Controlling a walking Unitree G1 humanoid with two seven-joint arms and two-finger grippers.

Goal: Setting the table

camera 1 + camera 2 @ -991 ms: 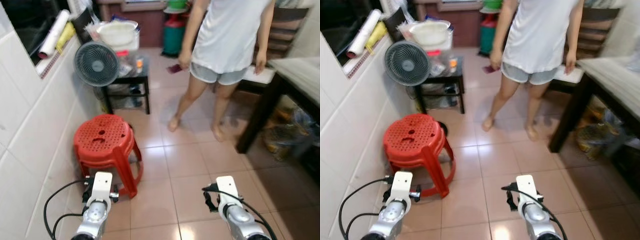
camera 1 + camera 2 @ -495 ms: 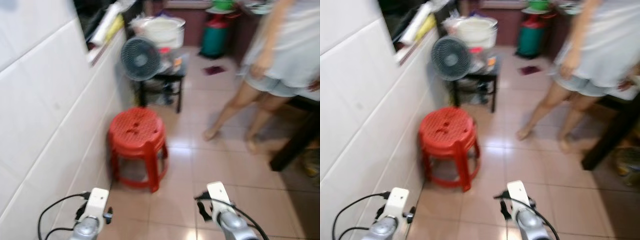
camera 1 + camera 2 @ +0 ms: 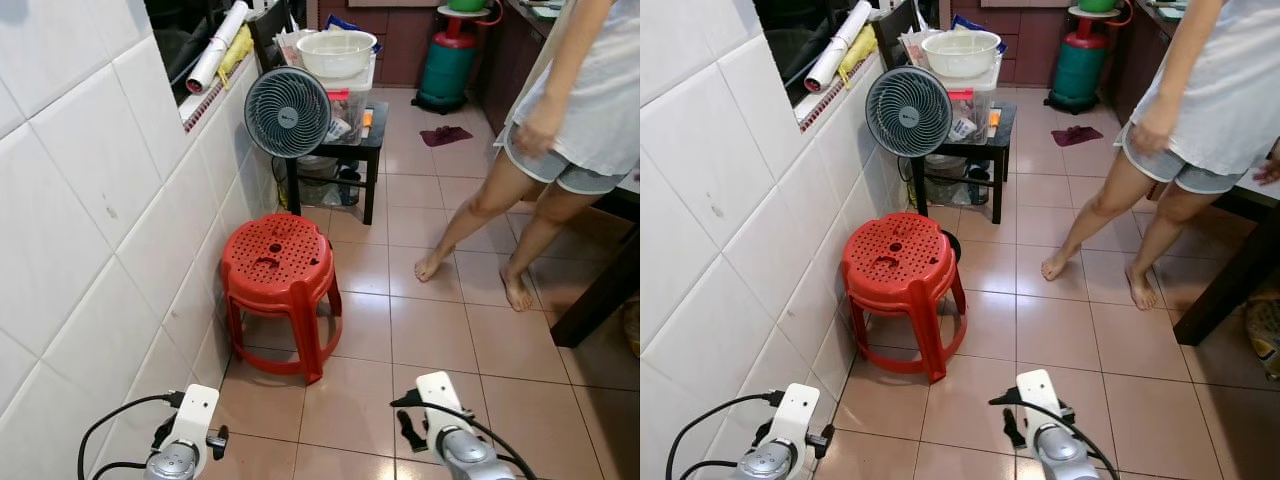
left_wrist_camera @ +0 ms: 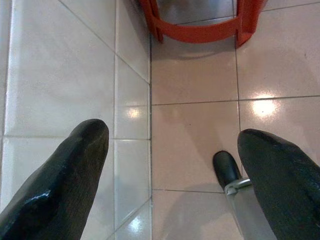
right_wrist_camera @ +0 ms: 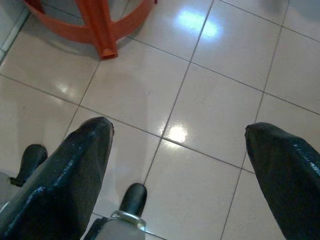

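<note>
Red stool (image 3: 278, 262) beside tiled wall (image 3: 90, 230); left end effector (image 4: 170, 165), right end effector (image 5: 175, 165) spread, empty.

A white tiled wall (image 3: 90, 230) closes off the robot's left side; a red plastic stool (image 3: 279, 268) stands just beside it, ahead of the left gripper (image 4: 170, 165), whose fingers are spread wide above bare floor tiles (image 3: 430, 320); beyond the stool a black side table (image 3: 335, 150) carrying a bowl, with a standing fan in front of it, blocks the wall side; a person (image 3: 560, 150) stands ahead on the right, near a dark table leg (image 3: 597, 300); open floor lies between stool and person; the right gripper (image 5: 177, 150) is likewise spread over bare tiles.
</note>
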